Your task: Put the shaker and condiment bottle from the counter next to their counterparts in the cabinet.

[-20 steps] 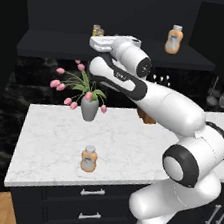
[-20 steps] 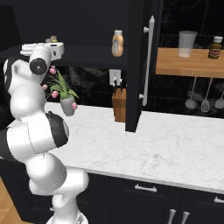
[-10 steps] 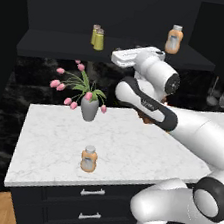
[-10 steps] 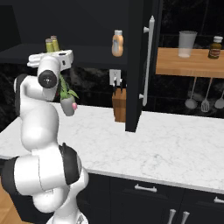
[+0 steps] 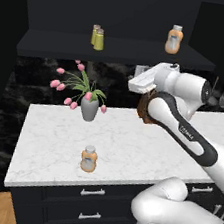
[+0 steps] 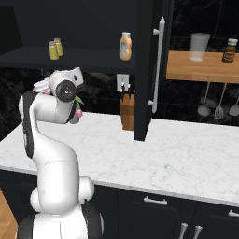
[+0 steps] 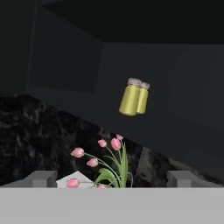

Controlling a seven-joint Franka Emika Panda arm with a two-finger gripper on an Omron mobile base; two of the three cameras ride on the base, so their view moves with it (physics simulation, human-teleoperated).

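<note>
Two yellow-green shakers (image 5: 97,37) (image 6: 56,48) (image 7: 134,98) stand side by side, touching, on the black shelf (image 5: 57,46) of the cabinet. Further right on the same shelf stands an orange condiment bottle (image 5: 173,39) (image 6: 124,45). A matching orange bottle (image 5: 88,159) stands alone near the front of the white counter (image 5: 129,147). My gripper (image 5: 135,82) (image 6: 41,86) (image 7: 111,179) hangs below and to the right of the shakers, well clear of the shelf and facing them. Its fingertips (image 7: 41,178) are spread wide, open, with nothing between them.
A grey vase of pink tulips (image 5: 89,104) stands at the back of the counter under the shakers. A knife block (image 6: 127,112) stands by the open cabinet door (image 6: 148,70). A wooden shelf (image 6: 200,65) with a glass and a jar is at the right.
The hand has drawn back from the shelf, moving right and down away from the shakers. Both shakers stay on the shelf. The jaws stay open.
</note>
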